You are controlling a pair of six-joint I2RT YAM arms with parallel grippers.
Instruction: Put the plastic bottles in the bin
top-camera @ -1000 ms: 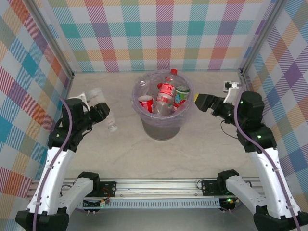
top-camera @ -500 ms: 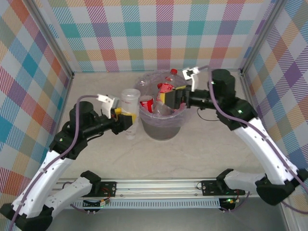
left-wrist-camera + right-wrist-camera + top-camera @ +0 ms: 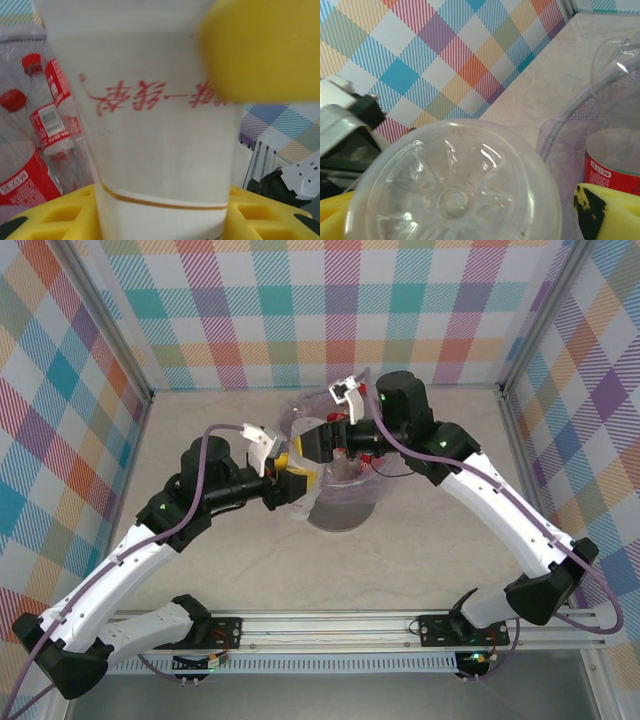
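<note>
Plastic bottles: one, a clear bottle (image 3: 165,150) with red script on its side, is clamped between the yellow pads (image 3: 260,50) of the left gripper (image 3: 292,483). It is held at the left rim of the bin (image 3: 345,512) and is not yet inside. The right gripper (image 3: 322,440) hangs over the bin's mouth, facing that bottle's moulded base. Its jaws stand wide on either side of the base, and a sliver of the lavender bag (image 3: 565,150) shows between the base and one finger, so it is probably released rather than gripping. Outward: the bin stands near the middle of the tabletop (image 3: 430,540), toward the far edge. Inside it the left wrist view shows several red-labelled bottles (image 3: 47,120) with red caps. Progress, as a judgement: most of the load is binned. The held bottle is the one I can find outside the bin, and it needs carrying over the rim and letting go. Poorly seen: from above, both arms cross over the bin, hiding most of its contents and a stretch of tabletop beside it, so that patch goes unchecked and no count inside is possible. The held bottle's cap and neck are cut off in both wrist views.
</note>
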